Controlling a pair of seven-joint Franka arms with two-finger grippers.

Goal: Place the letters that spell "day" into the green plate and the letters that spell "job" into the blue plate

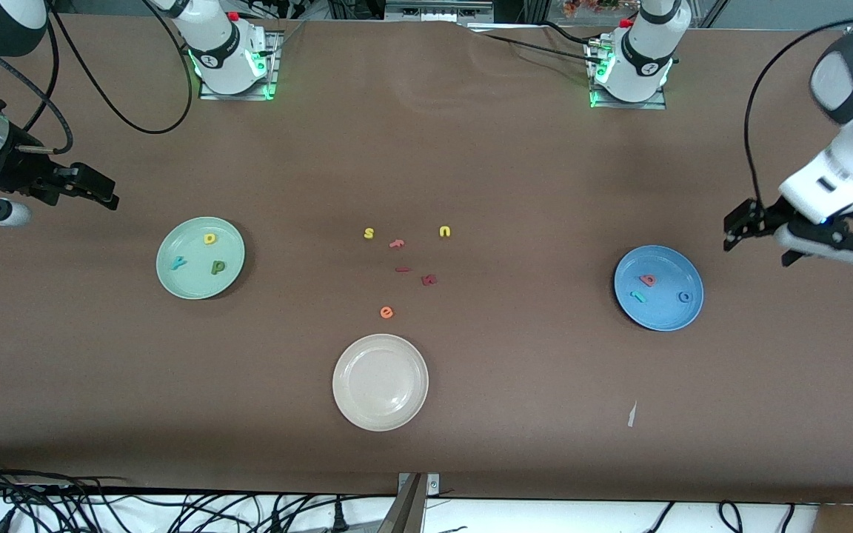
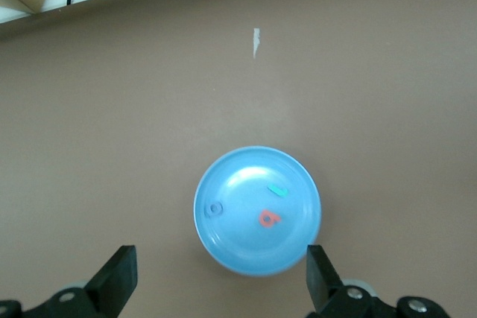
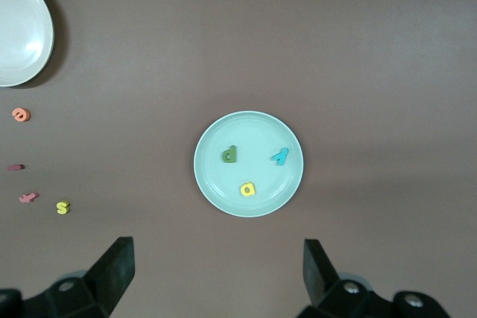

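Observation:
The green plate (image 1: 175, 285) lies toward the right arm's end of the table and holds the yellow a (image 1: 209, 238), teal y (image 1: 178, 262) and olive d (image 1: 218, 267). My right gripper (image 1: 101, 189) hangs open and empty above the table beside that plate (image 3: 257, 128), its own view showing its jaws (image 3: 216, 255) wide apart. The blue plate (image 1: 663, 314) lies toward the left arm's end and holds the pinkish-red b (image 1: 648, 280), teal j (image 1: 639, 297) and blue o (image 1: 685, 297). My left gripper (image 1: 760, 240) is open and empty, raised beside the blue plate (image 2: 238, 251).
A cream-white plate (image 1: 380, 403) sits mid-table, nearer the front camera. Loose letters lie farther back at the middle: yellow s (image 1: 369, 233), yellow u (image 1: 445, 232), orange e (image 1: 386, 312) and reddish pieces (image 1: 429, 280). A white scrap (image 1: 631, 414) lies nearer the camera than the blue plate.

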